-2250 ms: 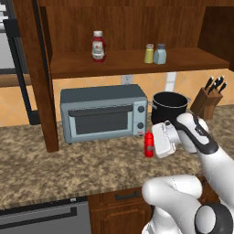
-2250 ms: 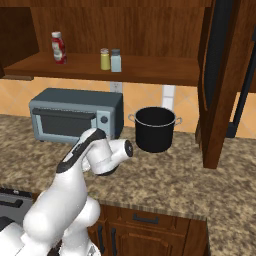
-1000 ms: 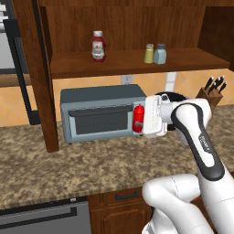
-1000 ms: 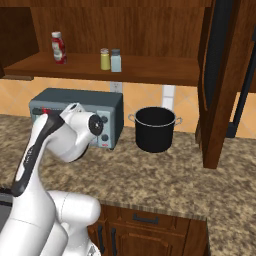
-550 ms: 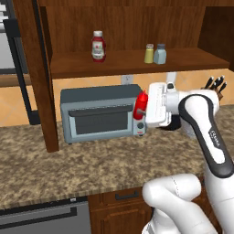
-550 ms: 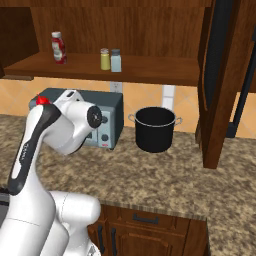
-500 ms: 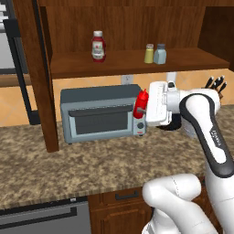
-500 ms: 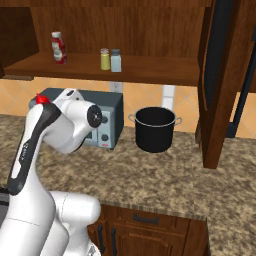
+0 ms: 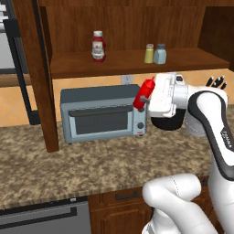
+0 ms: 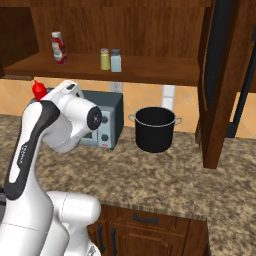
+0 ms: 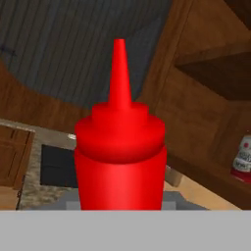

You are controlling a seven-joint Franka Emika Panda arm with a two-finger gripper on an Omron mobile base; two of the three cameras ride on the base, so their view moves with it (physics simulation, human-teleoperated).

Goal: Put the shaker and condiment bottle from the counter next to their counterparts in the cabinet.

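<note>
The claw [image 9: 147,97] is grasping the red squeeze bottle [image 9: 143,93], carrying it tilted in the air in front of the toaster oven [image 9: 101,113], above the tabletop [image 9: 91,164] and below the cabinet shelf [image 9: 132,61]. In the hand view the bottle [image 11: 120,147] is sitting upright between the fingers with its nozzle pointing toward the dark grey striped surface, and the ketchup bottle [image 11: 242,157] is showing at the right edge.

On the shelf, the ketchup bottle [image 9: 98,46] is standing to the left, and the yellow-green shaker [image 9: 149,53] and the blue-grey shaker [image 9: 160,53] are standing just beside each other to the right. So the shaker part looks done, and the squeeze bottle is what is left.

Risks, as I judge them:
- The shelf edge is lying just above the bottle; rising straight up could be knocking the nozzle against it.
- The bottle is leaning, so setting it down unlevelled could be tipping it over.
- Moving in sideways along the shelf could be bumping the ketchup bottle or the shakers.
- The black pot [image 10: 155,128] is standing close behind the wrist, so a wide swing could be clipping it.

The ketchup bottle is wearing a white label, but any writing on it is too small to read.
</note>
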